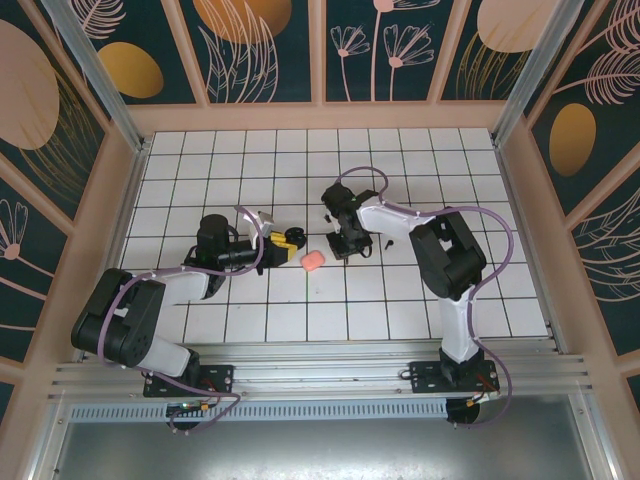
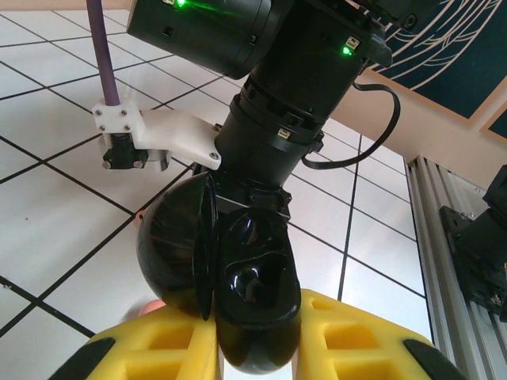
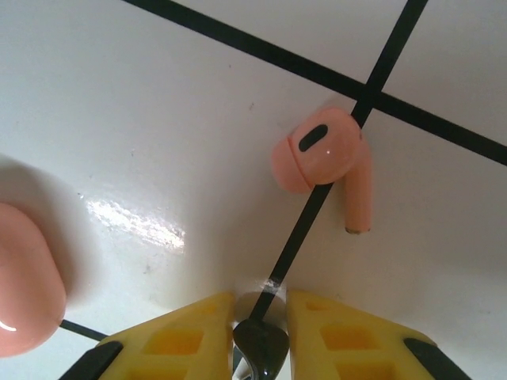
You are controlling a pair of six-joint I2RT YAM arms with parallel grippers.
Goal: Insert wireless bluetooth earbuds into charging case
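Observation:
The salmon-pink charging case [image 1: 312, 261] lies closed on the white tiles between both grippers; its rounded end shows in the right wrist view [image 3: 24, 277]. A pink earbud [image 3: 326, 154] lies loose on a black grid line just ahead of my right gripper [image 3: 260, 317]. That gripper [image 1: 345, 243] is down at the table, closing on a small glossy black earbud [image 3: 260, 348]. My left gripper [image 2: 257, 340] [image 1: 287, 240], left of the pink case, is shut on an open black clamshell case [image 2: 253, 277] with earbud-shaped wells, lid swung left.
A small black object [image 1: 386, 241] lies on the tiles right of the right gripper. The right arm [image 2: 285, 119] looms close behind the black case. Peach walls [image 1: 320, 115] ring the tiled table, and an aluminium rail [image 1: 320, 375] runs along the near edge.

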